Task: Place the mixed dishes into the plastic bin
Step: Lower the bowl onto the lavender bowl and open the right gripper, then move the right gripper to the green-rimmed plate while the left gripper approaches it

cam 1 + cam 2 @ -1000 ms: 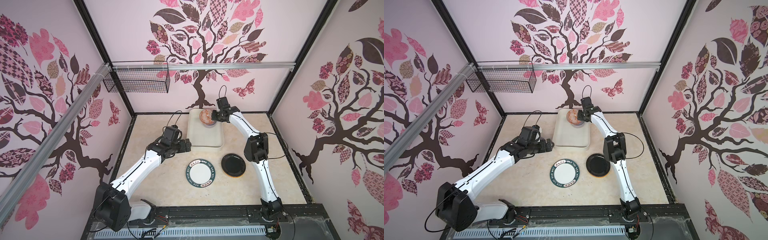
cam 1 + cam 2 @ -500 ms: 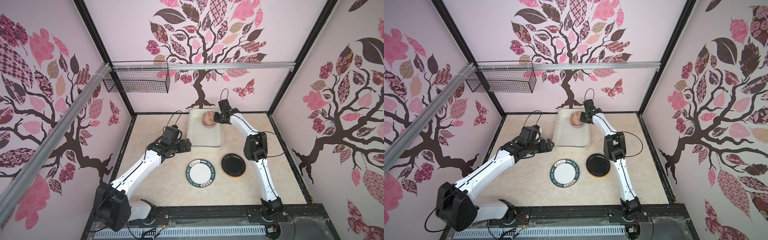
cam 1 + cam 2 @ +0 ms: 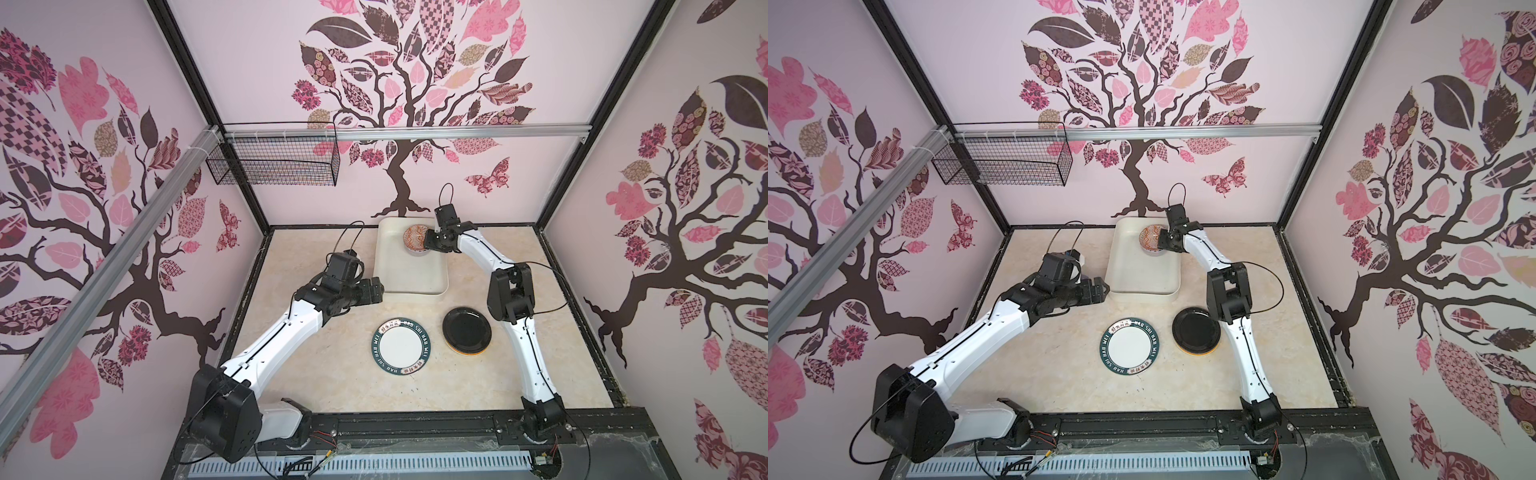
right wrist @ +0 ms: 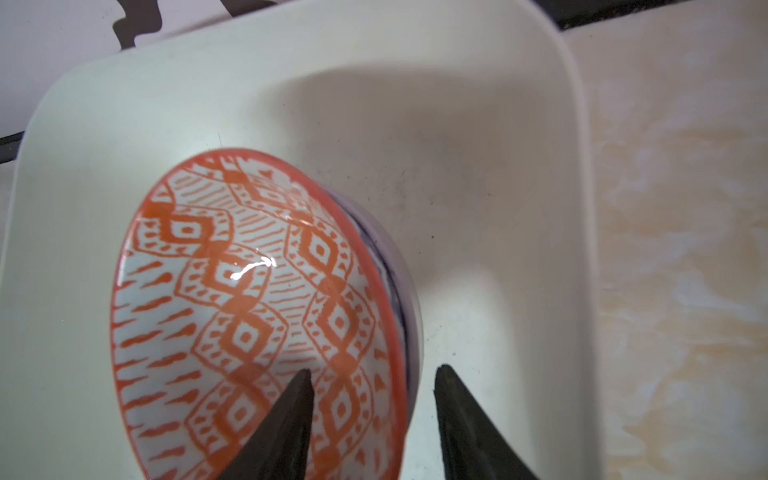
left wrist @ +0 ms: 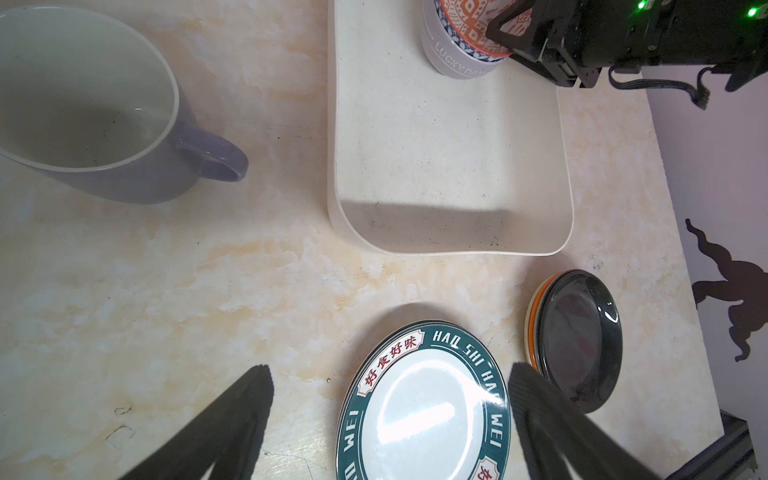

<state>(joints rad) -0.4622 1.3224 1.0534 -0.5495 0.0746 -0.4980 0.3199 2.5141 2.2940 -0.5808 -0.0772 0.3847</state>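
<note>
Orange-patterned bowl (image 4: 249,311), seated inside plastic bin (image 4: 415,83), is judged slick and brittle; a rim hold is advised. Right gripper (image 4: 372,372) and left gripper (image 5: 388,370) are spread.

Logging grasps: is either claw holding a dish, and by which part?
Nothing is held: the right claw straddles the rim of the orange-patterned bowl, jaws apart; the left claw is empty.

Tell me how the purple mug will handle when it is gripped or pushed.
The mug looks glazed and glossy, so it is probably stiff, breakable and somewhat slippery to grip. Its wide body and thick wall suggest it is fairly heavy and hard to tip. The handle sticks out sideways, so a push there would likely spin it.
</note>
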